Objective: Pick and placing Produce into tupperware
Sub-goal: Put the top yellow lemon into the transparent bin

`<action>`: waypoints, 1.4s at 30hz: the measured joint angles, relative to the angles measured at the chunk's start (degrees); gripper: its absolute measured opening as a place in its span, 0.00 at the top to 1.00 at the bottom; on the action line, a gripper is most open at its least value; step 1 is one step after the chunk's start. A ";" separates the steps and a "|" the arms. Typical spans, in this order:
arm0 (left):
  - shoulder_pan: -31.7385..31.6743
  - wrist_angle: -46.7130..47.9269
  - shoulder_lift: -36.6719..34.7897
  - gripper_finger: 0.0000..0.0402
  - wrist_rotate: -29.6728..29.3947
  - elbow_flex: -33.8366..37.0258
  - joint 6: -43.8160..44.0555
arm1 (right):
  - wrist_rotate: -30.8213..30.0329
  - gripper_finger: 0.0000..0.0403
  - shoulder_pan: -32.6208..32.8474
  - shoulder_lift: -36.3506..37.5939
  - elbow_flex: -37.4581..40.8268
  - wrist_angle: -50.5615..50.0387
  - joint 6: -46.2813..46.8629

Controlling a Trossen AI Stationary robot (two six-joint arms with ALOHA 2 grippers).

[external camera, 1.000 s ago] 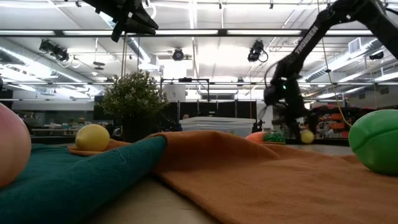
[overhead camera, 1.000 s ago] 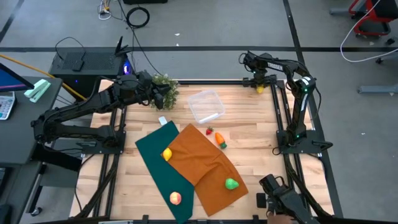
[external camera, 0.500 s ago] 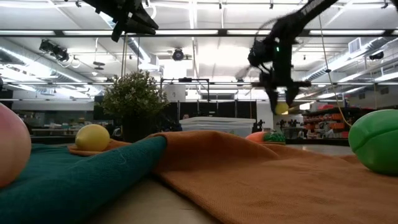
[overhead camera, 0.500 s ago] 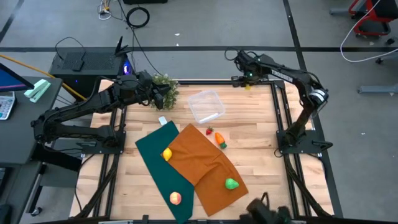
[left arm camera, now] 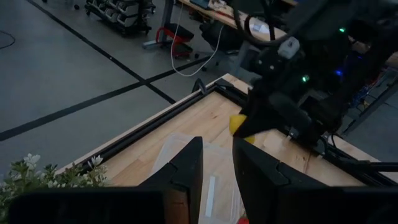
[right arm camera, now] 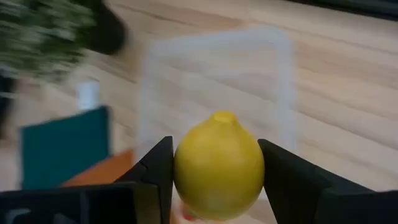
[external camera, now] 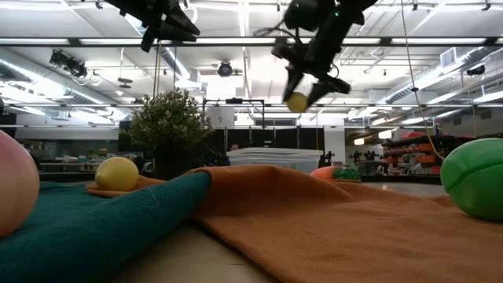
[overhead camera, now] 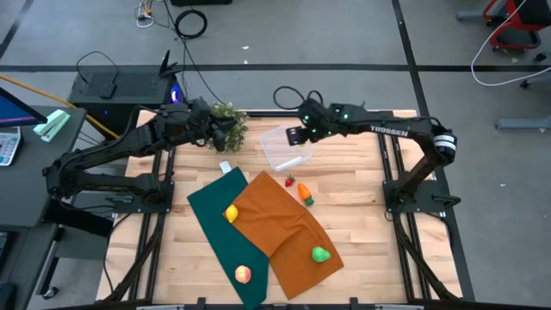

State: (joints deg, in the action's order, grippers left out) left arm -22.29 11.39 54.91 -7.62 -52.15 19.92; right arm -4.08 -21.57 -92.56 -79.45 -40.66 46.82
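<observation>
My right gripper (overhead camera: 294, 135) is shut on a yellow toy lemon (right arm camera: 219, 165) and hangs in the air above the clear tupperware (overhead camera: 286, 146), which sits on the table's far middle. The left gripper (left arm camera: 217, 163) waits open, high over the potted plant (overhead camera: 228, 120). A red piece (overhead camera: 290, 182) and an orange piece (overhead camera: 306, 195) lie at the orange cloth's far edge. On the cloths lie a yellow piece (overhead camera: 231, 213), a green one (overhead camera: 320, 254) and a peach one (overhead camera: 244, 274). My right gripper pinches the lemon between its two fingers, one finger (right arm camera: 155, 171) on each side of its middle (right arm camera: 186, 168). The fingers slant downward from the table's right side. The lemon (external camera: 297, 102) is lifted clear, high above the tupperware, its nub end pointing away from the wrist.
A dark green cloth (overhead camera: 215, 224) and an orange cloth (overhead camera: 284, 228) overlap on the table's middle and near part. A small white object (overhead camera: 225, 167) lies at the green cloth's far corner. Bare wood shows on the right side of the table (overhead camera: 353, 198).
My right gripper has carried the lemon up from the table's far right corner and swung it toward the left, ending above the tupperware. The lemon went from table level to well above it. The left arm has kept still.
</observation>
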 joint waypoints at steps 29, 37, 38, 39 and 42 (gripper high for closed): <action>0.00 3.07 -8.58 0.75 -0.09 -0.01 -0.16 | -10.12 0.62 4.00 -13.13 0.02 23.16 -33.80; 0.00 3.97 -8.56 0.74 -0.07 -0.01 -0.03 | -13.20 0.62 6.18 -16.31 -0.01 24.97 -36.10; 0.01 3.99 -8.56 0.74 -0.07 -0.01 -0.04 | -13.79 0.62 6.39 -16.82 0.04 24.45 -36.04; 0.00 3.99 -8.56 0.74 -0.05 -0.01 -0.04 | -14.48 0.62 6.41 -17.28 0.06 25.37 -36.00; 0.02 4.01 -8.56 0.74 -0.07 -0.01 -0.07 | -16.48 0.62 6.39 -18.07 0.07 25.77 -34.83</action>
State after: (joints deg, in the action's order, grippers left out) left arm -22.27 15.40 46.35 -7.68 -52.16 19.86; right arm -20.56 -15.17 -110.63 -79.39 -14.89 11.99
